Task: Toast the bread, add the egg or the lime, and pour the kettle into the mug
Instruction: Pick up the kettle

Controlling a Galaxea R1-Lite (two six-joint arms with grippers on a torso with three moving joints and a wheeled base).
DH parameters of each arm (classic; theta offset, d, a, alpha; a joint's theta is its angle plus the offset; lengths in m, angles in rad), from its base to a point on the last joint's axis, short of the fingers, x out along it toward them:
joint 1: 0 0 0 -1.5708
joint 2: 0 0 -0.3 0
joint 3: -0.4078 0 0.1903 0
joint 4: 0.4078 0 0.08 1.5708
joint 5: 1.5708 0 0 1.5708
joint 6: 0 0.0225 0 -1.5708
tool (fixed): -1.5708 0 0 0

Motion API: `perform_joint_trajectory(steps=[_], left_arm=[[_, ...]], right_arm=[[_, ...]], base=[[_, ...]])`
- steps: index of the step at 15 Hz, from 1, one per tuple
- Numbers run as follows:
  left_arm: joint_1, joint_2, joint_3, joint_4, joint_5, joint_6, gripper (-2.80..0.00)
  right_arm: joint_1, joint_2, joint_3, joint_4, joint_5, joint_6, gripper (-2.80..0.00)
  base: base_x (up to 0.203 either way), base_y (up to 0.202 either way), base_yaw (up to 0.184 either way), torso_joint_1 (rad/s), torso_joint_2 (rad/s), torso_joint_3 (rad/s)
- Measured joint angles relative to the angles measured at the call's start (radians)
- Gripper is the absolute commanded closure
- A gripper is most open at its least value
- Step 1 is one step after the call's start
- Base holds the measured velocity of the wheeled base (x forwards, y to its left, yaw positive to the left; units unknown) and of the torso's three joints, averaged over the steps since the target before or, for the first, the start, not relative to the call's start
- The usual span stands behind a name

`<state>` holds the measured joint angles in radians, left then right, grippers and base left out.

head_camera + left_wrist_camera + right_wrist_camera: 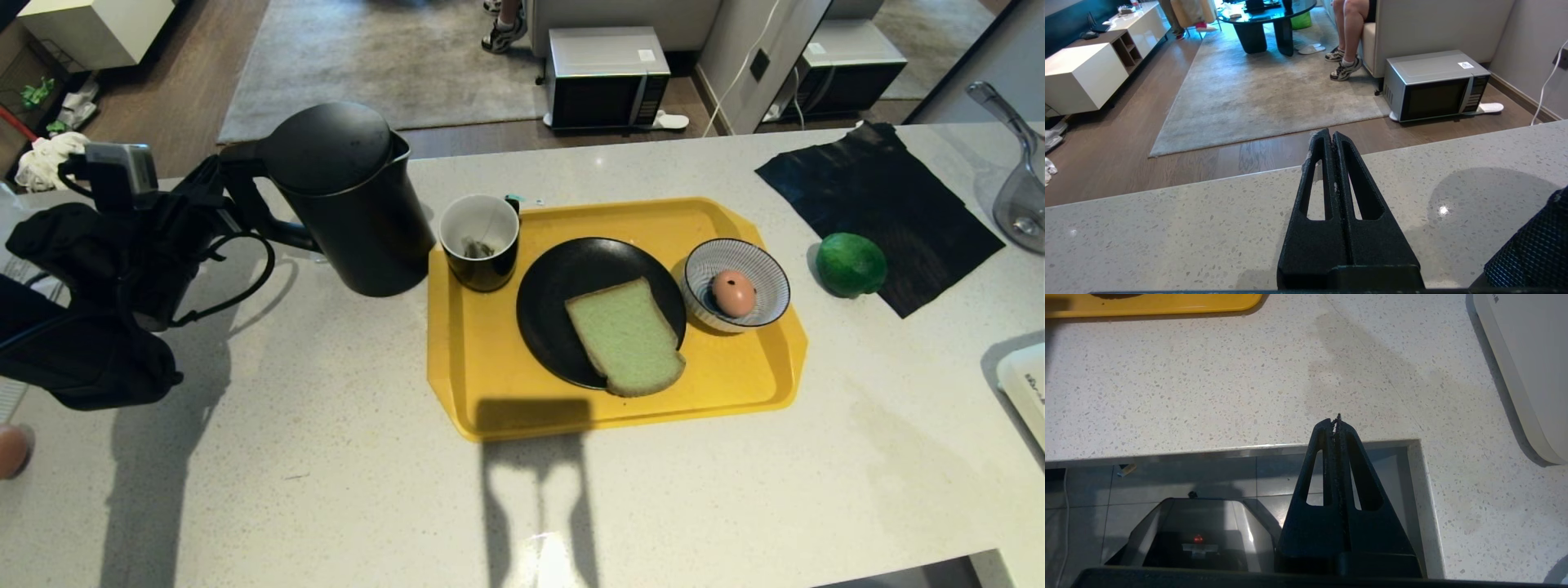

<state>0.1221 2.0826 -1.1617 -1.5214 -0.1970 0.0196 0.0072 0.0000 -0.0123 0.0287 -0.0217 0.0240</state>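
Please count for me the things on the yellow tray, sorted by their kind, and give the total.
Mug, holding a teabag: 1
Black plate: 1
Bread slice, on the plate: 1
Striped bowl: 1
Egg, in the bowl: 1
Total: 5

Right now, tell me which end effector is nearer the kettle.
Left. The left end effector is shut, above the counter beside the kettle, on its handle side. The right end effector is shut at the counter's near edge, short of the yellow tray.
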Motion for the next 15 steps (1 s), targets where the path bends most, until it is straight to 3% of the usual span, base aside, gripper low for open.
perform_joint_trajectory(steps=[15], left_arm=[[-0.002, -0.006, 0.002, 0.000, 0.000, 0.003, 0.00]], right_arm=[[0.000, 0.000, 0.000, 0.000, 0.001, 0.000, 0.00]], base=[[0.000, 0.000, 0.000, 0.000, 0.00, 0.000]])
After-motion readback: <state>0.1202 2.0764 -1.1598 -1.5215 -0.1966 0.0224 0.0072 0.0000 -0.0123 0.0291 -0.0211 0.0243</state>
